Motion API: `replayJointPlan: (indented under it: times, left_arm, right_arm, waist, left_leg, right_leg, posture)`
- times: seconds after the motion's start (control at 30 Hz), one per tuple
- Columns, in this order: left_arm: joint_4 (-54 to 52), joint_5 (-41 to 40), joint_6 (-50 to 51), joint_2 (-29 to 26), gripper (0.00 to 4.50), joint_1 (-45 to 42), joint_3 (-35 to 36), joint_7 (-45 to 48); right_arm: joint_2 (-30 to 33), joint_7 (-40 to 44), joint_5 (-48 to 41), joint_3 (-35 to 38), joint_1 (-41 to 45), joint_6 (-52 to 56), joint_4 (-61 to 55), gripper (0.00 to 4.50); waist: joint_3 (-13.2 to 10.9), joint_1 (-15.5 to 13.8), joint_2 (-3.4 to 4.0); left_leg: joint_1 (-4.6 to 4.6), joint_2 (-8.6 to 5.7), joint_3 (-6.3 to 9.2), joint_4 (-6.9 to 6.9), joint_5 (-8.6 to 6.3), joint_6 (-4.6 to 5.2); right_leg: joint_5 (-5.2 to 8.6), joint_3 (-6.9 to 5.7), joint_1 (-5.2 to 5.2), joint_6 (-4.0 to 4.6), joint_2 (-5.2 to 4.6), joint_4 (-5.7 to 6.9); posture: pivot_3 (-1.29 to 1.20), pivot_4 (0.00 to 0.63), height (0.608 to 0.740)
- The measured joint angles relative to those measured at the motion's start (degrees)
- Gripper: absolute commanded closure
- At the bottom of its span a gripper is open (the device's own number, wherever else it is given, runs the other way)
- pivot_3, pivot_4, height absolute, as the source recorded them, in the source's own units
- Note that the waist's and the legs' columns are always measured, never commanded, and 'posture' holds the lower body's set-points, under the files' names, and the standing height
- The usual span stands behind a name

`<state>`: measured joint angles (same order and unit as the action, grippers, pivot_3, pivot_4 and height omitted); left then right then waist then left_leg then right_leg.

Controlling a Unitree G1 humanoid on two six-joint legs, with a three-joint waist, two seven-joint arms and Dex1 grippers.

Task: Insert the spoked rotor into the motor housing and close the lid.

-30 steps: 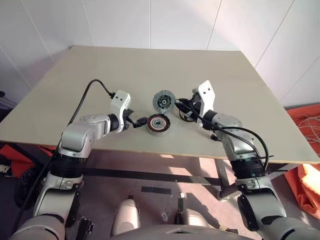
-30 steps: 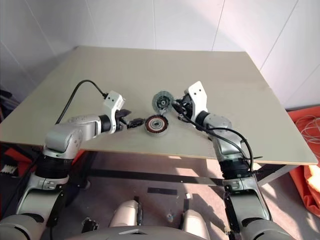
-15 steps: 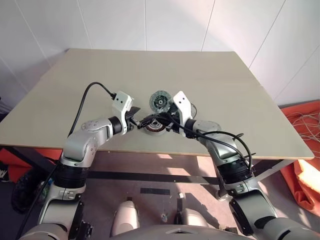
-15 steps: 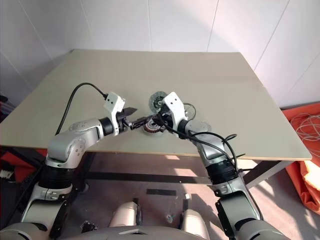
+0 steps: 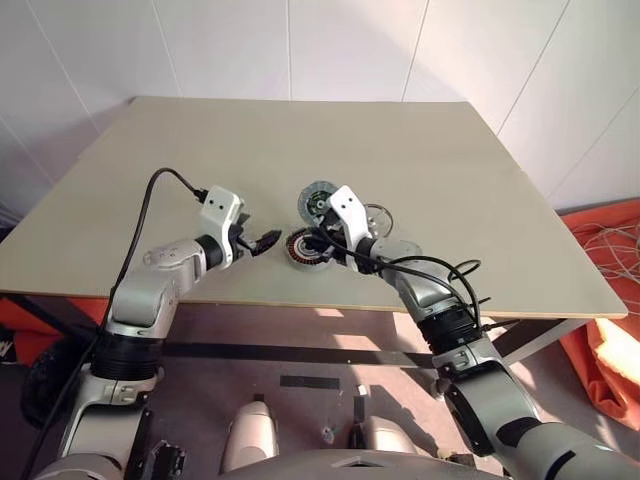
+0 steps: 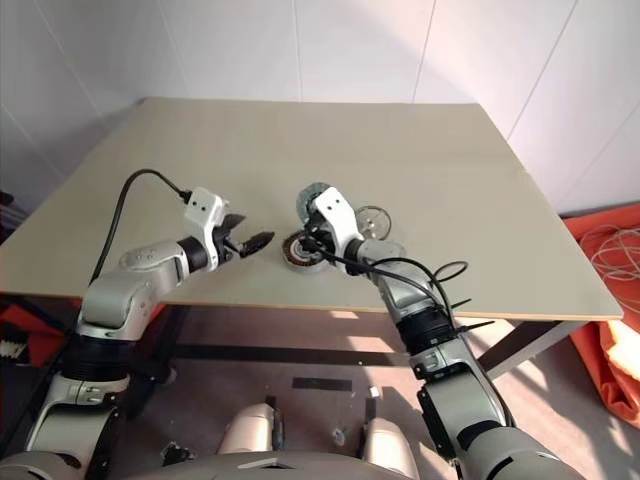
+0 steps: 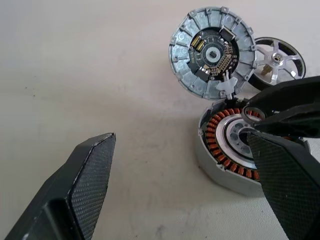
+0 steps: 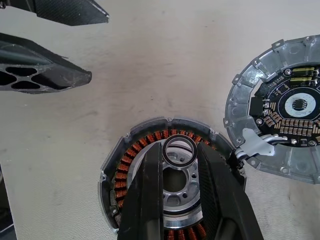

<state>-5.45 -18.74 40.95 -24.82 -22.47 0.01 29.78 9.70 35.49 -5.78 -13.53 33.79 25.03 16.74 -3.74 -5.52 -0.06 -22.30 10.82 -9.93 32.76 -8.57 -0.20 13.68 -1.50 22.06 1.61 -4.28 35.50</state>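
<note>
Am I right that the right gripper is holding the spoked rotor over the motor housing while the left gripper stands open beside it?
Not quite: the right gripper holds a small metal ring, not the rotor, which lies on the table beyond the lid, as the wrist views show. The ring is over the housing, and the left gripper stands open beside it.

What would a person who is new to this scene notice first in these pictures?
The right gripper holds a small metal ring between its fingertips, just above the pale middle of the motor housing with its copper windings. Beside the housing lies the lid, and the left gripper waits open nearby.
</note>
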Motion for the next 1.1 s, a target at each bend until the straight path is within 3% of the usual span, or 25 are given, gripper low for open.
replayJointPlan:
  times: [0.43,1.1]
  left_arm:
    - [0.52,1.12,-1.00,0.13,0.01,0.10,-0.48,0.62]
    - [0.46,1.28,-1.14,0.99,0.01,0.09,-0.81,0.52]
  right_arm:
    - [0.14,-0.90,0.00,-0.06,-2.69,2.32,-4.61,3.85]
    - [-1.17,-1.56,0.43,-0.13,-2.87,2.04,-1.57,3.85]
  waist:
    - [0.00,0.04,0.00]
    - [0.00,0.04,0.00]
  left_leg:
    - [0.03,0.01,0.00,0.00,0.00,-0.01]
    - [0.03,0.01,0.00,0.00,0.00,-0.01]
  right_leg:
    - [0.00,0.01,0.00,0.00,0.00,0.02]
    - [0.00,0.02,0.00,0.00,0.00,0.02]
  posture:
    - [0.00,0.000,0.740]
    - [0.00,0.000,0.740]
